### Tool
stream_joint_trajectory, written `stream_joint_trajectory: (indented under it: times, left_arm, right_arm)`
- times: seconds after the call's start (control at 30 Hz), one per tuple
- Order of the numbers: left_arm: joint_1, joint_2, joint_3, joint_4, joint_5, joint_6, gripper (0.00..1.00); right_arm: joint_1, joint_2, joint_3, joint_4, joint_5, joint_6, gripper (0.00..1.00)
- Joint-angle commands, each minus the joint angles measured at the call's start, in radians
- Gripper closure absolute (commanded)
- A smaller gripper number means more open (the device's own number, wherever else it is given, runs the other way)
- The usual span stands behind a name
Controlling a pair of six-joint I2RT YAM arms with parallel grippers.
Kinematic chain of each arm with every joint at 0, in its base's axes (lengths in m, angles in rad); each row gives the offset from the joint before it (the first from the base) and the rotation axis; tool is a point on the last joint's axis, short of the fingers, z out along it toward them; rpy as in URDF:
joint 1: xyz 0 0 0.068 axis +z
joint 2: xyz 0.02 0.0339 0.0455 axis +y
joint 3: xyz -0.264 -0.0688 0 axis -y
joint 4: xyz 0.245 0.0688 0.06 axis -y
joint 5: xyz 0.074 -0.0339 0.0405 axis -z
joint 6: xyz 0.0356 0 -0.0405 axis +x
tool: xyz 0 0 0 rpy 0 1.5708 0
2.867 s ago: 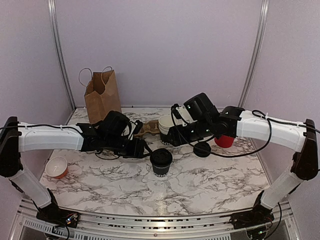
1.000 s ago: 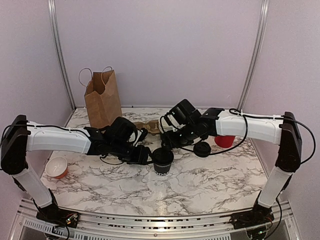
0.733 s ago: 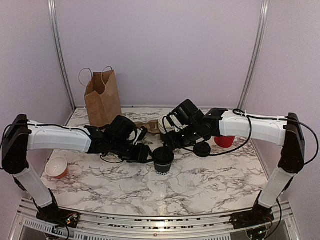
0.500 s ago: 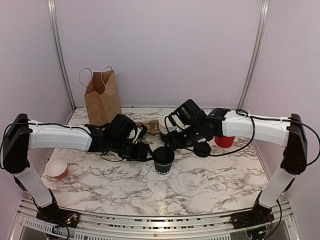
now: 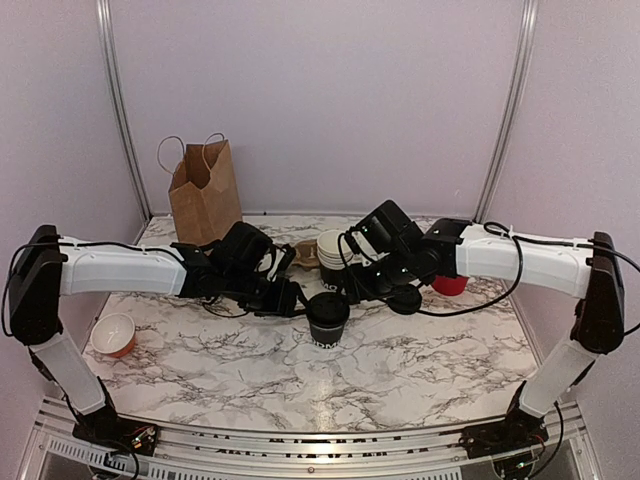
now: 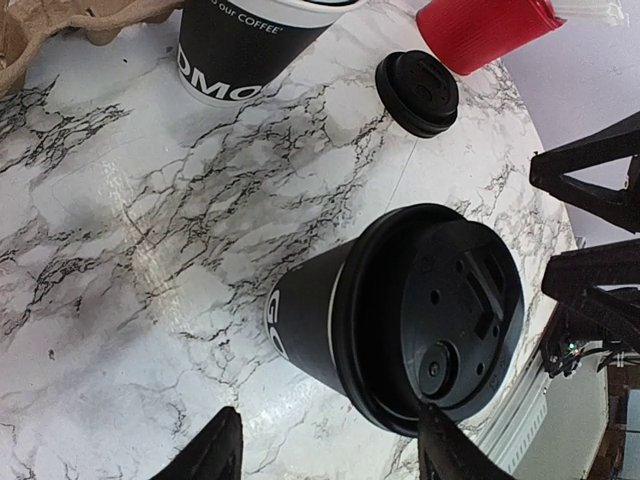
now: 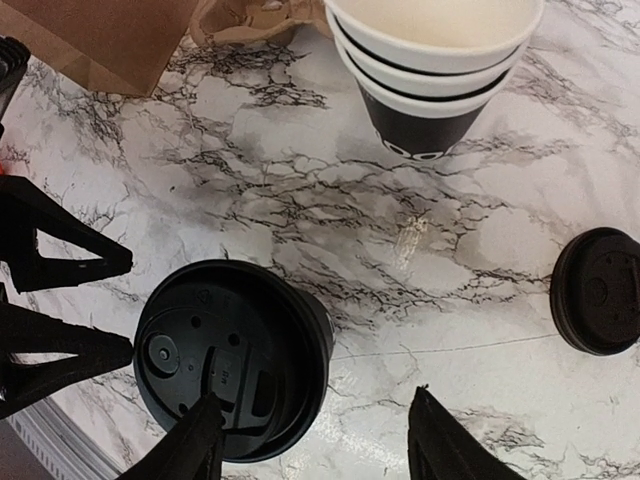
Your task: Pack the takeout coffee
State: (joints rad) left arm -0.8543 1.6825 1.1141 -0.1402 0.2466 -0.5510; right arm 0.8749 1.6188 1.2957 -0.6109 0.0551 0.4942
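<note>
Marble-patterned table is carrying seven items. Takeout coffee is standing mid-table, cup stack just behind. Loose black lid and red cup are sitting right. Paper bag and cardboard tray are sitting toward the back, small bowl far left.

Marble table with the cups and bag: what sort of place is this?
Probably a test booth staged as a coffee counter: a marble-patterned tabletop inside plain lilac walls, holding a lidded black paper cup and a brown paper carrier bag.

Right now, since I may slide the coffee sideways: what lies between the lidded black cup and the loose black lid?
Nothing but bare marble tabletop lies between the takeout coffee and the loose lid; the right wrist view shows it.
</note>
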Motion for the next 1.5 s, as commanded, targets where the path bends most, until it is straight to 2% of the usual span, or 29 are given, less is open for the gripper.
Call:
stream_joint_trajectory:
  times: [0.0, 0.63, 1.47]
  left_arm:
    - [0.008, 0.005, 0.018, -0.029, 0.008, 0.018, 0.4]
    - [0.027, 0.066, 0.073, -0.038, 0.021, 0.043, 0.41]
    - [0.055, 0.199, 0.247, -0.06, 0.047, 0.064, 0.41]
  right_arm:
    - [0.011, -0.035, -0.005, -0.013, 0.008, 0.012, 0.39]
    - [0.039, -0.066, -0.006, -0.034, 0.026, 0.022, 0.4]
    - [0.051, -0.062, -0.004, -0.033, 0.037, 0.012, 0.4]
